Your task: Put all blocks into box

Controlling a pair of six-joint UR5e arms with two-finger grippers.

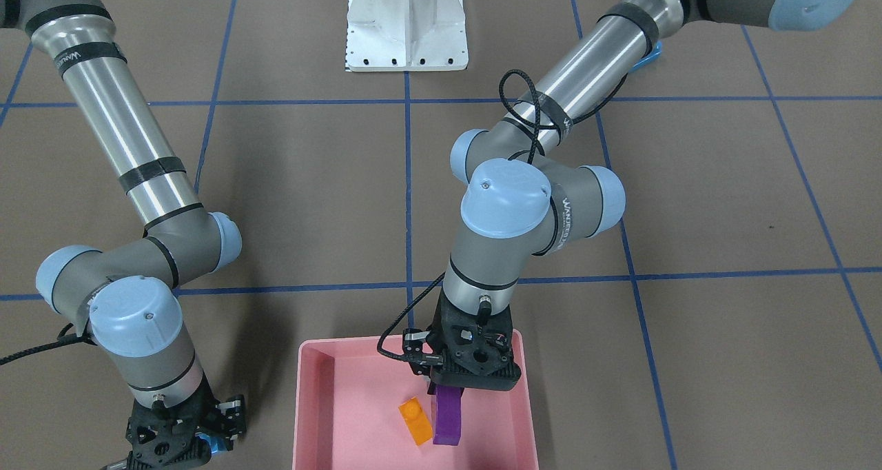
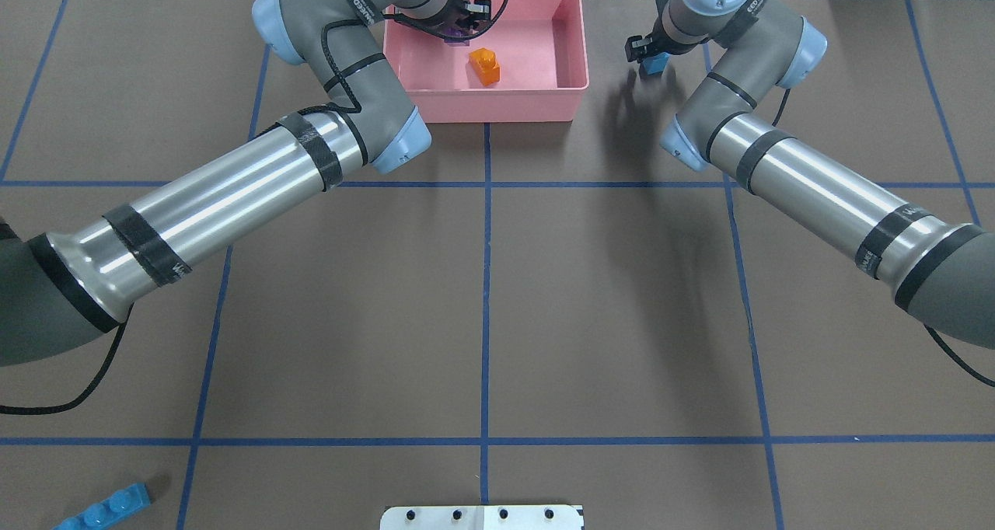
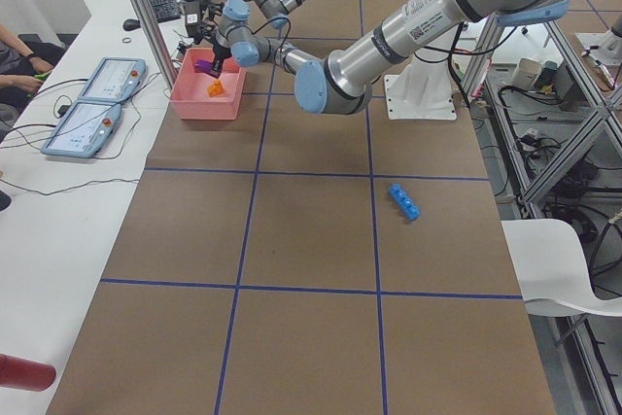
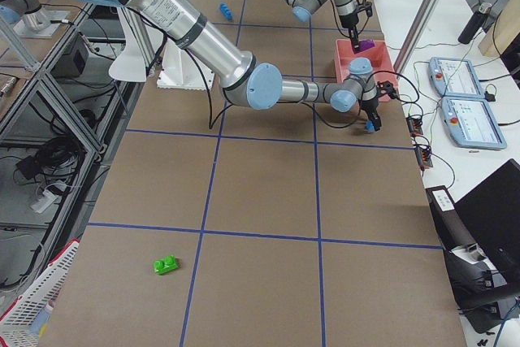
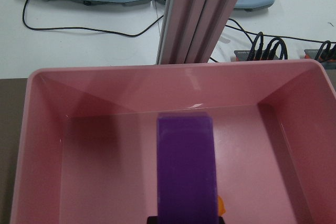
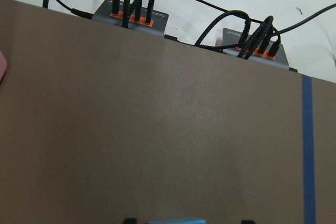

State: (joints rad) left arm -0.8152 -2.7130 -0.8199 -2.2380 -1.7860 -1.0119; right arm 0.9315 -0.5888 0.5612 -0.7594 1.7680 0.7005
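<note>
The pale pink box (image 1: pixel 311 415) sits at the table's operator-side edge, with an orange block (image 1: pixel 415 420) inside. My left gripper (image 1: pixel 451 387) is over the box, shut on a purple block (image 1: pixel 448 415) that hangs down into it; the left wrist view shows this block (image 5: pixel 186 166) above the box floor (image 5: pixel 105 171). My right gripper (image 2: pixel 651 54) is beside the box over bare table, open around a tiny blue block (image 2: pixel 654 65), whose top edge shows in the right wrist view (image 6: pixel 176 220). A long blue block (image 2: pixel 105 508) and a green block (image 4: pixel 166 265) lie far off, near the robot's side.
The white robot base (image 1: pixel 406 22) stands at the table's robot-side edge. Beyond the box, off the table, are an aluminium post (image 5: pixel 194 14), teach pendants (image 3: pixel 97 109) and cable boxes (image 6: pixel 131 14). Blue tape lines (image 2: pixel 486 281) grid the brown table.
</note>
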